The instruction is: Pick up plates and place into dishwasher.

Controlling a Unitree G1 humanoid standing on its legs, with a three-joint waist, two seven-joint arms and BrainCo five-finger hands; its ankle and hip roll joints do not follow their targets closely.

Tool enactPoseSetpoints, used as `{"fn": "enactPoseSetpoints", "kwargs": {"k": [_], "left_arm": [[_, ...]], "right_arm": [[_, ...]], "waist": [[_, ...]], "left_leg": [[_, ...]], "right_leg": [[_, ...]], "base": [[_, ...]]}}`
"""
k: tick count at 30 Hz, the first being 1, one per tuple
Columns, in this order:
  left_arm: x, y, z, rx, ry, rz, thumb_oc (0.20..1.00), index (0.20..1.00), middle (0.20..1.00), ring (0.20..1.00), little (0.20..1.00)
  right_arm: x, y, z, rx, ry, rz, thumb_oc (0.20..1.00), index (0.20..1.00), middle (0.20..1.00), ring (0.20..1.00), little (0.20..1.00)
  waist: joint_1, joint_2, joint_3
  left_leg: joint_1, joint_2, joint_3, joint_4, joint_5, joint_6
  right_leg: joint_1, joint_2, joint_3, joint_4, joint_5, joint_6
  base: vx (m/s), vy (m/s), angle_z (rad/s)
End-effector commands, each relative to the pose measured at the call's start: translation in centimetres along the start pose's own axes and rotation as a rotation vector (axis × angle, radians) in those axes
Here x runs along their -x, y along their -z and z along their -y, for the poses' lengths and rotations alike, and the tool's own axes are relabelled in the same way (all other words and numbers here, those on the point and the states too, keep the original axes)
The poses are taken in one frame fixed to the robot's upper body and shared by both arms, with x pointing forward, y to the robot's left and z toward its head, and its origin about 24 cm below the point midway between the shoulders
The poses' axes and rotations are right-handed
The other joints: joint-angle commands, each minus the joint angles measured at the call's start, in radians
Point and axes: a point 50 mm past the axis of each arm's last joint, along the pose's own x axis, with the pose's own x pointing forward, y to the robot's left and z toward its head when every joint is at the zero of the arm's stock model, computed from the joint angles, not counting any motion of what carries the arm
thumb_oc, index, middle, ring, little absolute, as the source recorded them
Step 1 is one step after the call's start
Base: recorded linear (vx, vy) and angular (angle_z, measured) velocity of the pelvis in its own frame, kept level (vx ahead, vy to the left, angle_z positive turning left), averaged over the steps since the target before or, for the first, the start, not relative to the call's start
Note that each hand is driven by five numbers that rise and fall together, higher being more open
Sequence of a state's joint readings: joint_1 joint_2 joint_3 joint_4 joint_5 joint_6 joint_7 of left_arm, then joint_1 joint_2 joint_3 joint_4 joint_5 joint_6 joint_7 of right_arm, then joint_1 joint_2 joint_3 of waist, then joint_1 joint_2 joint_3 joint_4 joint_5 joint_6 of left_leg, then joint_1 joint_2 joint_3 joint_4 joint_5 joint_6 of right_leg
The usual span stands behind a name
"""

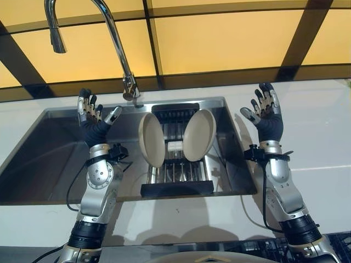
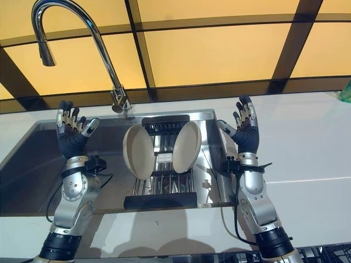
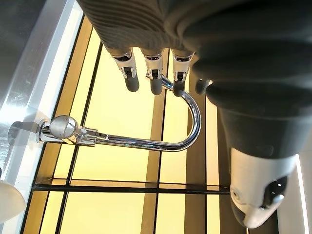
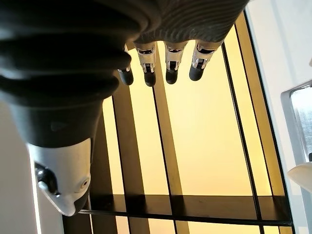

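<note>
Two beige plates stand on edge in a dark dish rack (image 1: 176, 189) inside the steel sink (image 1: 66, 126). The left plate (image 1: 151, 139) and the right plate (image 1: 199, 135) lean apart from each other. My left hand (image 1: 91, 114) is raised over the sink's left half, fingers straight and spread, holding nothing. My right hand (image 1: 266, 111) is raised over the counter just right of the sink, also open and empty. Both hands are clear of the plates. In the wrist views the left hand (image 3: 151, 73) and right hand (image 4: 165, 61) point their fingers toward the yellow wall.
A tall chrome faucet (image 1: 112, 33) arches over the sink's back edge between the hands. White counter (image 1: 318, 137) surrounds the sink. Yellow wall panels with dark frames (image 1: 219, 38) stand behind. A dark rack's corner (image 1: 323, 244) shows at the lower right.
</note>
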State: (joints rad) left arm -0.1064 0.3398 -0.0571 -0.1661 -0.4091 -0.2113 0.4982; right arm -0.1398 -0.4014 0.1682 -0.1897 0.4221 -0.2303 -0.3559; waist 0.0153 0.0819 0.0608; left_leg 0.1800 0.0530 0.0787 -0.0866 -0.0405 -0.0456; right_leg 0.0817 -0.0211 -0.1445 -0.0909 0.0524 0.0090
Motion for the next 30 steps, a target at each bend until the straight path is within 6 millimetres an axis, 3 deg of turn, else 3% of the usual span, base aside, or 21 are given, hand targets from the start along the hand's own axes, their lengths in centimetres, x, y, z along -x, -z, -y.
{"fn": "enactPoseSetpoints", "kwargs": {"k": [1,10,24,30], "left_arm": [[-1.4,-0.7,-0.5,-0.035,0.022,0.048,1.0,1.0,1.0,1.0,1.0],[-1.6,-1.3,-0.5,-0.094,0.073,0.086,1.0,1.0,1.0,1.0,1.0],[-4.7,-3.1,-3.5,-0.566,0.183,0.155,1.0,1.0,1.0,1.0,1.0],[-6.1,-3.8,-5.9,-0.884,0.199,0.171,1.0,1.0,1.0,1.0,1.0]], "right_arm": [[-1.1,-0.9,-0.7,-0.022,-0.01,0.075,1.0,1.0,1.0,1.0,1.0],[-0.9,-0.7,-0.6,-0.018,-0.005,0.069,1.0,1.0,1.0,1.0,1.0],[-1.1,-0.7,0.2,0.017,-0.018,0.041,1.0,1.0,1.0,1.0,1.0],[-1.1,-1.0,0.8,0.035,-0.035,0.03,1.0,1.0,1.0,1.0,1.0]], "waist": [[0.009,-0.079,-0.08],[0.011,-0.077,-0.081],[-0.005,-0.054,-0.092],[-0.013,-0.042,-0.094]], "left_leg": [[-0.047,-0.026,-0.028,0.002,-0.043,0.017],[-0.043,-0.029,-0.025,0.003,-0.046,0.02],[-0.045,-0.027,-0.002,0.0,-0.043,0.018],[-0.05,-0.027,0.008,-0.001,-0.04,0.017]], "right_leg": [[0.033,-0.087,0.018,0.01,-0.075,0.096],[0.038,-0.089,0.02,0.009,-0.078,0.096],[0.033,-0.087,0.037,0.004,-0.079,0.101],[0.027,-0.088,0.045,0.004,-0.078,0.104]], "base": [[0.0,0.0,0.0],[0.0,-0.001,0.0],[0.01,0.013,0.0],[0.02,0.041,-0.02]]}}
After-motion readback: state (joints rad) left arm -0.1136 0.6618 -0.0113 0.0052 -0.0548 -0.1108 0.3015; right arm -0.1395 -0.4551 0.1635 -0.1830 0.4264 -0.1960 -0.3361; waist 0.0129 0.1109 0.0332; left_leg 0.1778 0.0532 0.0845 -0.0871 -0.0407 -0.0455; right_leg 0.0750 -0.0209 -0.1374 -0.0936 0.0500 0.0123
